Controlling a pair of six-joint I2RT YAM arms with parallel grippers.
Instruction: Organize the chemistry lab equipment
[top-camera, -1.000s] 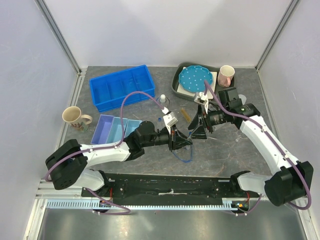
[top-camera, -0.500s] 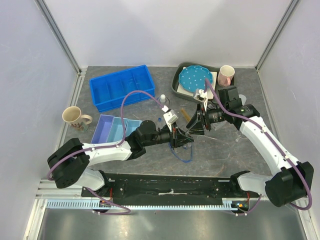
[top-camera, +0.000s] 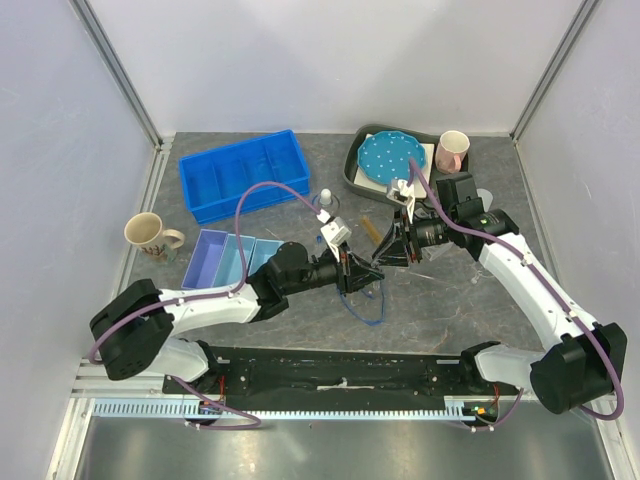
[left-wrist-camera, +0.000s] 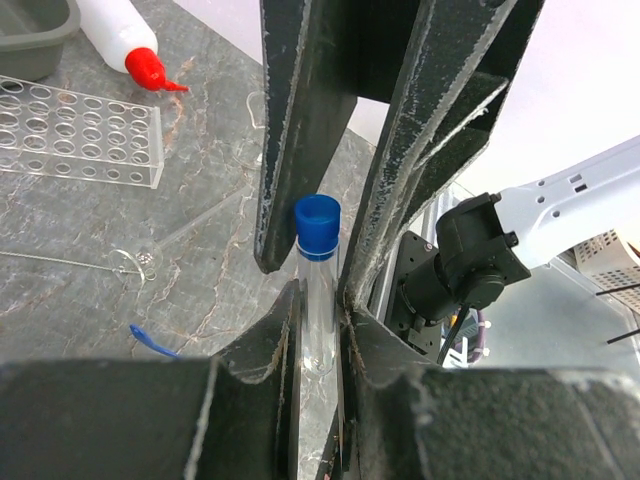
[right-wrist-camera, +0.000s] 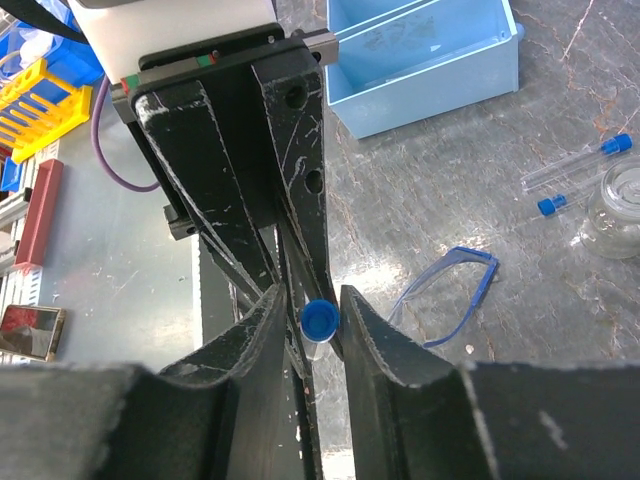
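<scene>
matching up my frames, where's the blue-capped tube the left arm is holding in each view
top external: not discernible; it is hidden where both arms' fingers meet at mid-table.
left wrist: centre, the blue-capped tube stands upright, clamped between the left fingers.
right wrist: lower centre, its cap seen end-on between the right fingers.
shared landmark: the blue-framed safety glasses on the table beside it.

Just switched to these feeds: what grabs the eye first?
Dead centre, one blue-capped tube sits between both grippers: the left gripper clamps its clear body, while the right gripper brackets the cap with its jaws. Beyond, the left wrist view shows a clear tube rack and a red-capped squeeze bottle.
</scene>
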